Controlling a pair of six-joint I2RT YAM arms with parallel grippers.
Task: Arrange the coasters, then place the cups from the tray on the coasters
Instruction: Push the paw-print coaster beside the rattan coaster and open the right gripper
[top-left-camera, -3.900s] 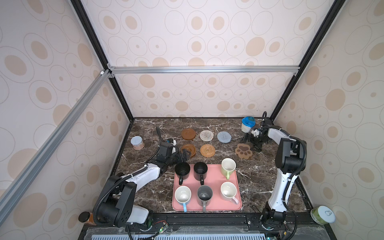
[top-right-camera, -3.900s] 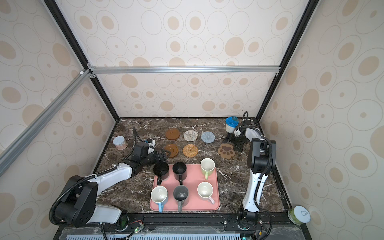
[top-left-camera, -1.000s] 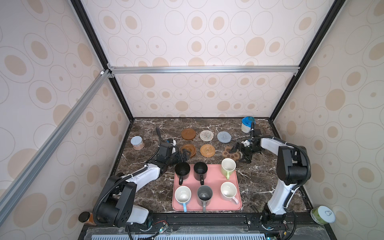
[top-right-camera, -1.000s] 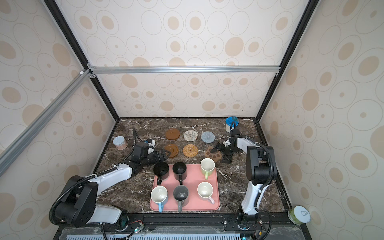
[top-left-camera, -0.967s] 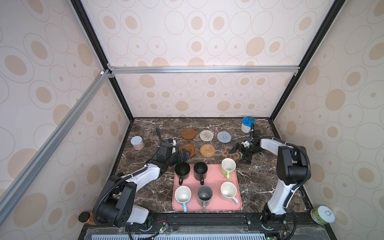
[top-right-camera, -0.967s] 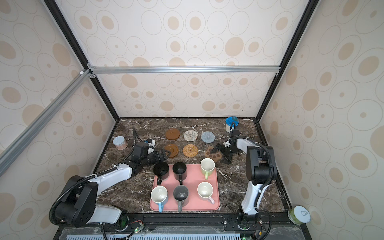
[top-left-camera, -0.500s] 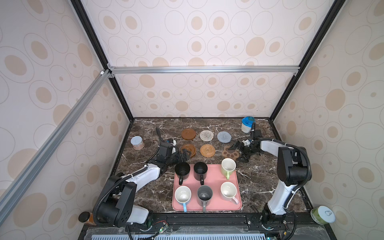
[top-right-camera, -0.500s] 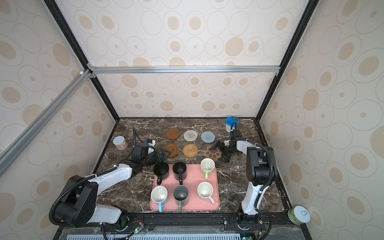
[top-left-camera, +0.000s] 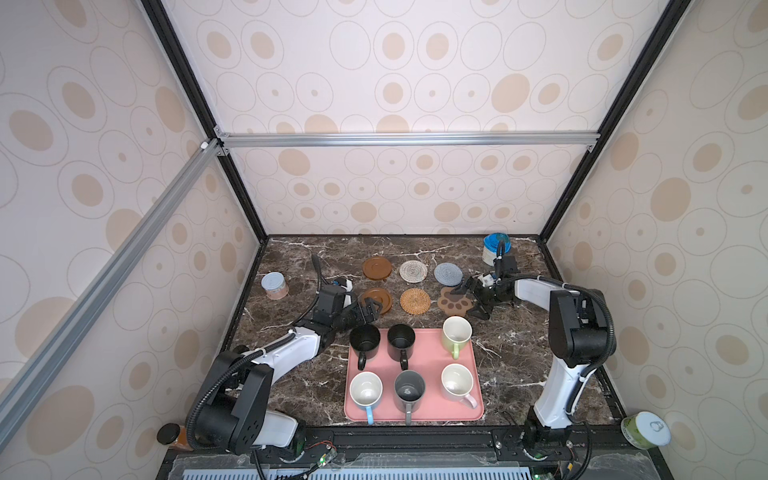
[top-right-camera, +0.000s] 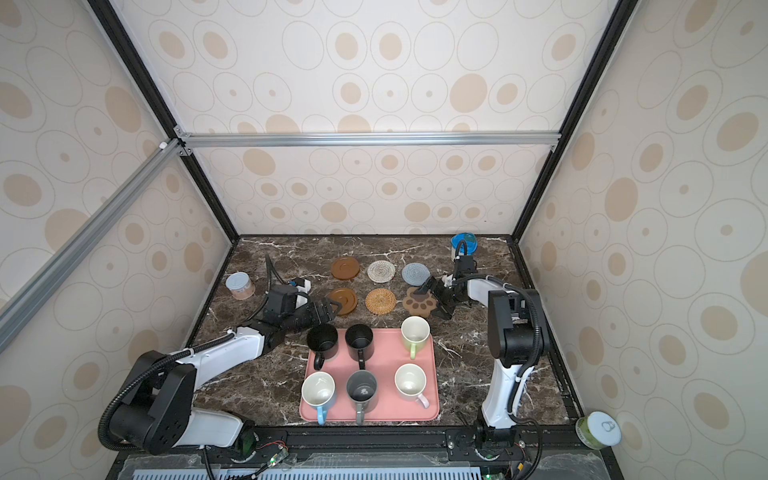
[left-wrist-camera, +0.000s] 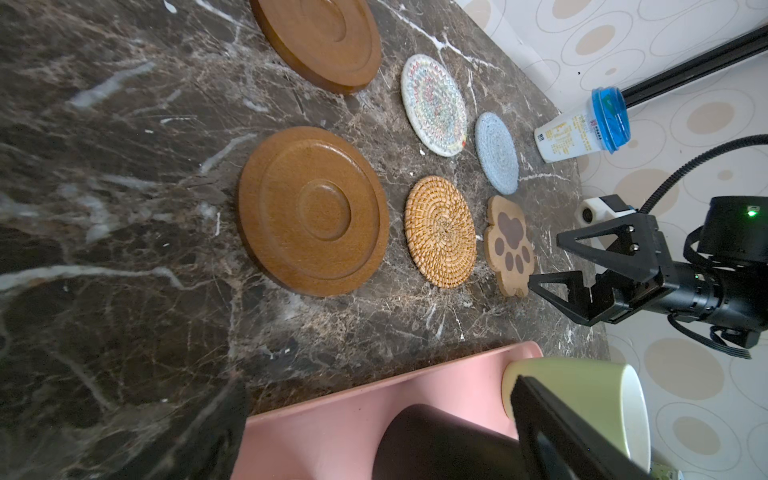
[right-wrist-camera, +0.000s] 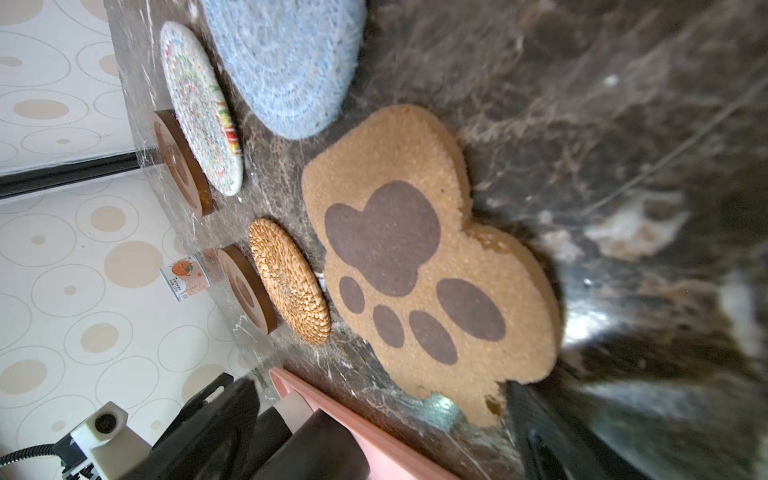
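While left claw (top-left-camera: 374, 311) and right claw (top-left-camera: 471, 301) gape empty, a blue-lidded tub (top-left-camera: 494, 249) stands behind the latter.

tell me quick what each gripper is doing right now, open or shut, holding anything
left gripper: jaws open, holding nothing.
right gripper: jaws open, holding nothing, at the edge of the paw coaster.

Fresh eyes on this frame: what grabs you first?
The pink tray at the front centre of the marble table, loaded with six mugs in two rows. Behind it, six coasters lie in a matching two-by-three grid, none with a mug yet. The odd one out is the paw-shaped coaster at the near row's right end, with the right gripper beside it, fingers open.
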